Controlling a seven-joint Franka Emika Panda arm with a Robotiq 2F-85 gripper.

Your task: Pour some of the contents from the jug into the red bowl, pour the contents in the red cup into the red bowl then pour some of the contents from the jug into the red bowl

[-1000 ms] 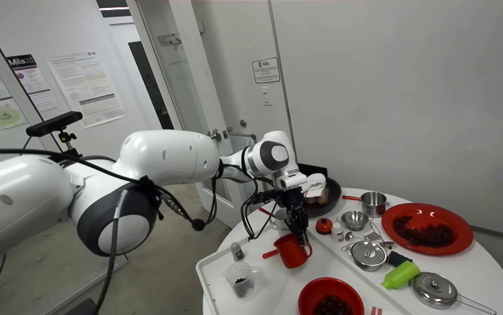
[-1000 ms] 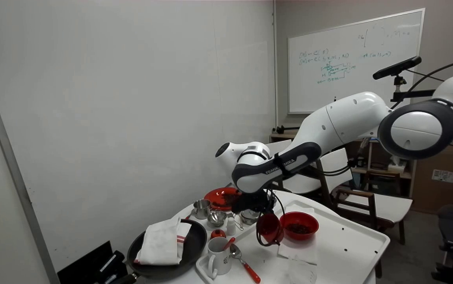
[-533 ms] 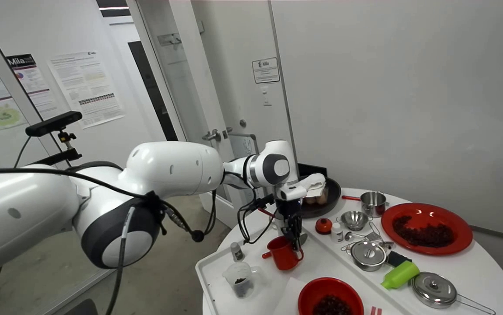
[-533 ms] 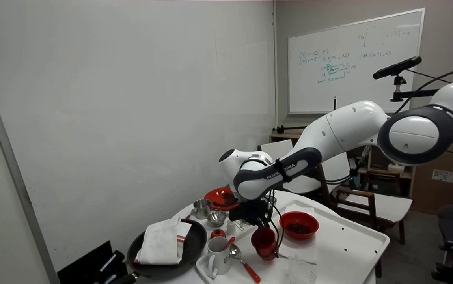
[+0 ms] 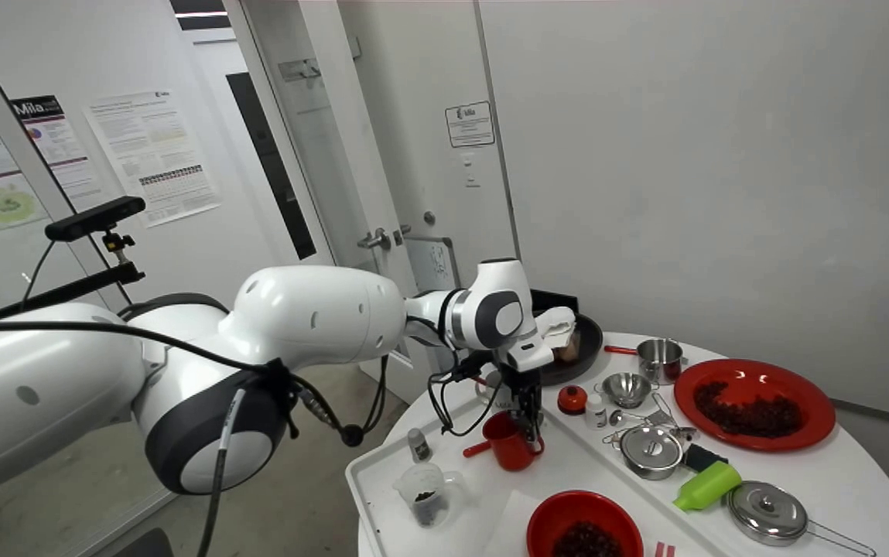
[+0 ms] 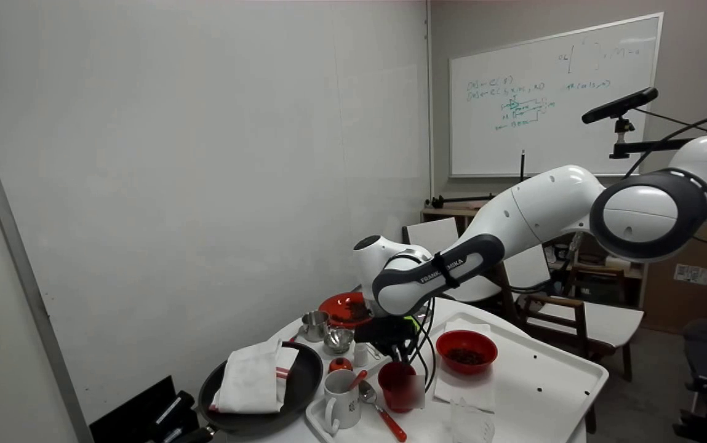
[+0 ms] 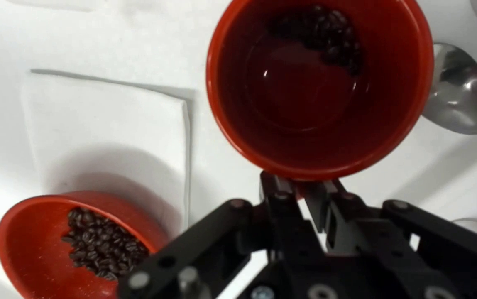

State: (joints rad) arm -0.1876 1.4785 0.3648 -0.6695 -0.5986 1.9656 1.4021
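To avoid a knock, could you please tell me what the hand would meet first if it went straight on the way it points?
Most likely the white tray below, met first by the base of the red cup the hand holds; whether cup and tray touch now is unclear.

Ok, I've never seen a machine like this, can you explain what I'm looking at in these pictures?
The big white thing is a robot arm, ending in a black gripper. The wide pictures come from two cameras outside the robot, looking from different places; the close-up comes from a camera on its wrist.

The gripper is closed on a red cup, which has dark beans inside. On the white tray you can see a red bowl with more beans, a clear jug and a spoon. Off the tray, the table holds a large red dish, small metal pots and a black pan topped with a white cloth.
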